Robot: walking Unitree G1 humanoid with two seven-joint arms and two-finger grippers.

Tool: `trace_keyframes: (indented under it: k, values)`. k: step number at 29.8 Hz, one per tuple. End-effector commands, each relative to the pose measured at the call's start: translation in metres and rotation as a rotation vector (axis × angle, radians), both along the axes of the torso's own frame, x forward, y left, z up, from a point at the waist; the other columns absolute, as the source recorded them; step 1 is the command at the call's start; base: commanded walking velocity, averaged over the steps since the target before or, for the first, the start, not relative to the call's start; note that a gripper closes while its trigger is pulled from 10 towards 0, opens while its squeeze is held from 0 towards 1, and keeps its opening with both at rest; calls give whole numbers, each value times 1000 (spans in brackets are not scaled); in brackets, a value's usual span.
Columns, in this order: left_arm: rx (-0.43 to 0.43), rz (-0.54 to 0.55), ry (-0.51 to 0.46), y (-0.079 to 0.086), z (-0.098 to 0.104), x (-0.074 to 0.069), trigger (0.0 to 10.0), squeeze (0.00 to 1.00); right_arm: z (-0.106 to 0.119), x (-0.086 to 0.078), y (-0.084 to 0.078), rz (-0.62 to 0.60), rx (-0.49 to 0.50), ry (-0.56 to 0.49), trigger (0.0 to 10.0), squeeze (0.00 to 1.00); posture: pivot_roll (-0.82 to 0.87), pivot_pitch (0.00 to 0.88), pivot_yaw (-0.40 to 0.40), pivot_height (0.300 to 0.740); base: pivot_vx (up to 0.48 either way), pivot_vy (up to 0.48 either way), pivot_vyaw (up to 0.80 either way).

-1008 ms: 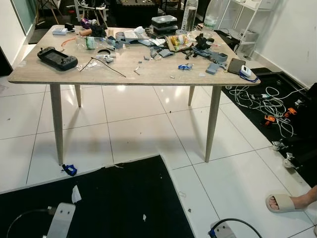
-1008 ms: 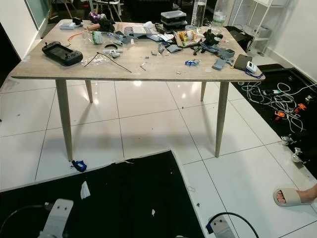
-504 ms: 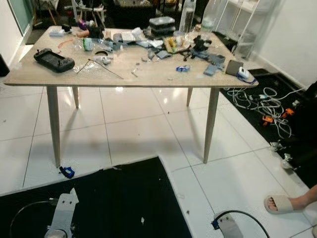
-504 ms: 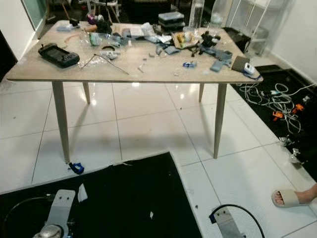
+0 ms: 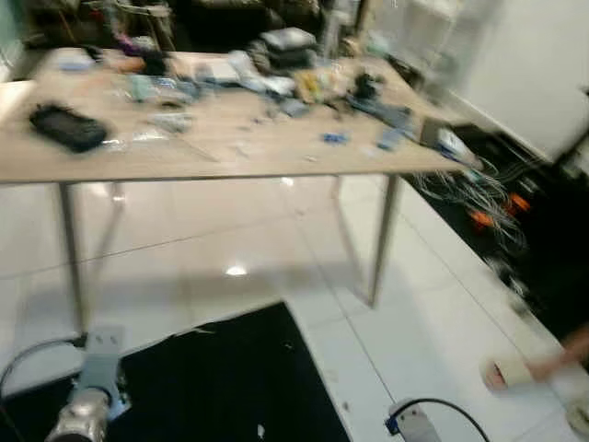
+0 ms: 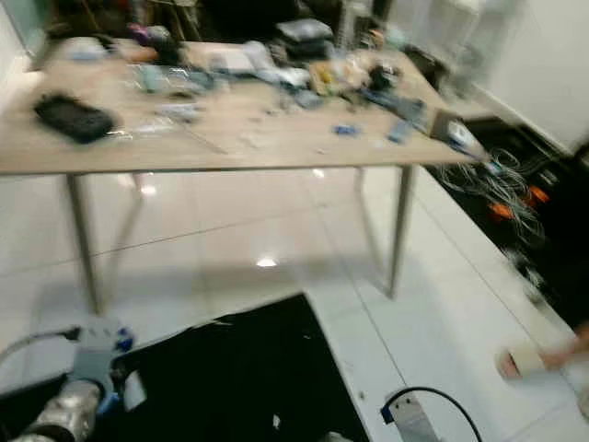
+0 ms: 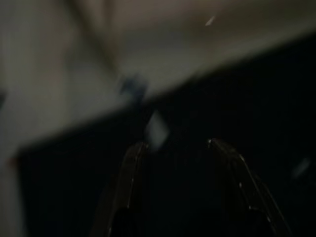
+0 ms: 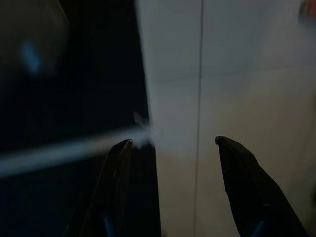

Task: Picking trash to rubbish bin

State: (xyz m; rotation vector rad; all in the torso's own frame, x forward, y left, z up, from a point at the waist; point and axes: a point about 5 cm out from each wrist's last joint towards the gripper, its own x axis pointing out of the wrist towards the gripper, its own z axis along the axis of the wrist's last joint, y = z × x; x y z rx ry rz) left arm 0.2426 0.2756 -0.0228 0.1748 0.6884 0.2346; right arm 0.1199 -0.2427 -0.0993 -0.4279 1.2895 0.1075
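— While peering through all this blur, trying to judge progress. Picking anything up yet?

— Not by the look of it. Hanging the left gripper (image 7: 176, 143) low over the black mat (image 5: 212, 387), fingers spread apart, gripping nothing. Pointing toward a white paper scrap (image 7: 157, 129) lying on the mat just beyond the fingertips, near a small blue thing (image 7: 132, 86) by the mat's edge.

— Holding anything on the other side?

— Nothing either. Hanging the right gripper (image 8: 173, 140) with fingers parted and empty, over the line between mat and white tiled floor (image 8: 237, 74).

— Spotting more rubbish?

— Noticing another pale fleck (image 5: 260, 430) at the bottom middle of the frame, on the mat. Filling the upper half, a cluttered table (image 5: 230, 161), too blurred for sorting trash from tools. Resting at the lower right, a person's sandalled foot (image 5: 515, 371).

— Reckoning the job barely started, then?

— Reckoning so: scraps lying uncollected, both grippers empty, the bin's place impossible to tell. Leaving nearly everything: reaching, pinching, carrying, dropping.
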Motion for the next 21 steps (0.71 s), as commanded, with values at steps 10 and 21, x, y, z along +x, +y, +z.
trace_keyframes:
  k: [10,21]
  values:
    - [-183,-134,-605,-9,101,79,10000,0,0,2,3,15,5,-3,10000,0,14,56,-35,740,343,0,-696]
    - [-724,-1216,-1015,-31,240,17,10000,0,-2,-3,4,27,7,9,10000,0,9,64,-40,740,133,0,0]
